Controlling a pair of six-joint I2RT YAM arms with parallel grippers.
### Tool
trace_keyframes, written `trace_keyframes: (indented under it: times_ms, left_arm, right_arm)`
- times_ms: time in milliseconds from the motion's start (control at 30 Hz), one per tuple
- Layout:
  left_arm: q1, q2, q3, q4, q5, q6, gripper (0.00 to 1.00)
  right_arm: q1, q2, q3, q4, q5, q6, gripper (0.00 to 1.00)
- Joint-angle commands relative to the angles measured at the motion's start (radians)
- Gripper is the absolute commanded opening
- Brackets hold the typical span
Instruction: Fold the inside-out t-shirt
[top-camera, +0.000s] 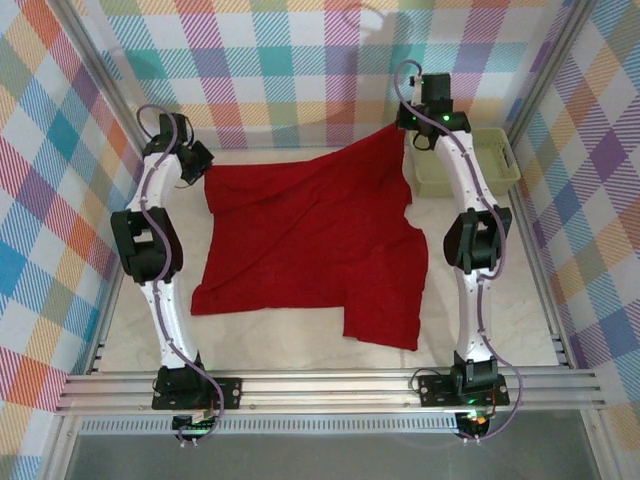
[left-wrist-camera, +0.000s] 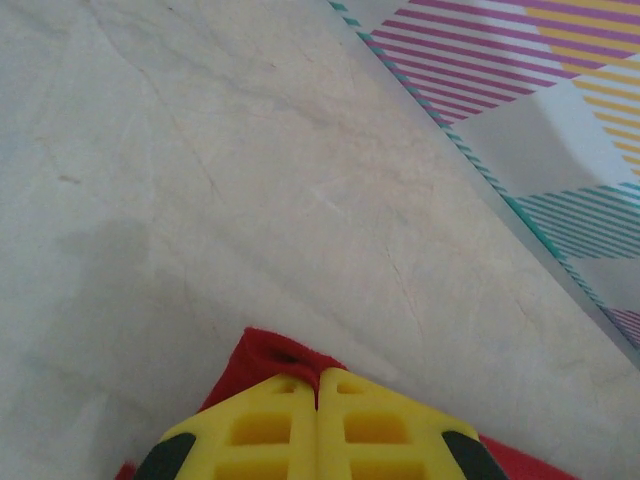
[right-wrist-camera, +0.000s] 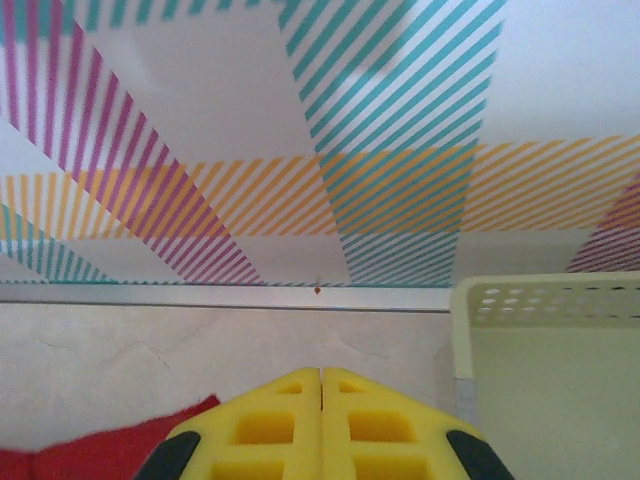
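The table (top-camera: 300, 345) carries the inside-out t-shirt (top-camera: 300, 240), spread from its centre toward the far edge. The basket (top-camera: 500, 160) occupies the far right corner. The left pincer (left-wrist-camera: 318, 385) and right pincer (right-wrist-camera: 321, 375) are fully closed, each pinching a far shirt corner, apparently to tension that edge. The right pinch point is hidden under its fingers.

Locate t-shirt (top-camera: 310, 245) spread over middle of table (top-camera: 290, 345), reaching toward far edge; locate basket (top-camera: 497, 152) at far right corner, just right of t-shirt.
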Motion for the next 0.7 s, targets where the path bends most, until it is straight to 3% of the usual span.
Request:
trace_keyframes:
  times_ms: [0, 133, 233, 467, 567, 667]
  left_arm:
    - [0.013, 0.052, 0.072, -0.058, 0.04, 0.032, 0.0]
    - [0.019, 0.108, 0.138, -0.115, 0.061, 0.057, 0.1]
    - [0.018, 0.114, 0.159, -0.156, 0.064, 0.075, 0.11]
    - [0.01, 0.027, 0.049, -0.156, 0.161, 0.084, 0.1]
    - [-0.001, -0.041, -0.001, -0.167, 0.173, 0.1, 0.04]
    - [-0.006, -0.197, -0.201, -0.051, 0.16, 0.072, 0.01]
  right_arm:
    - [-0.005, 0.039, 0.067, 0.102, -0.058, -0.052, 0.0]
    - [-0.005, 0.076, 0.092, 0.106, -0.084, -0.057, 0.0]
    - [-0.005, 0.059, 0.052, 0.092, -0.088, -0.057, 0.0]
    - [-0.005, -0.134, -0.261, 0.211, -0.058, -0.045, 0.0]
    - [-0.005, -0.205, -0.344, 0.219, -0.028, -0.044, 0.0]
    - [-0.005, -0.299, -0.472, 0.266, -0.019, -0.036, 0.0]
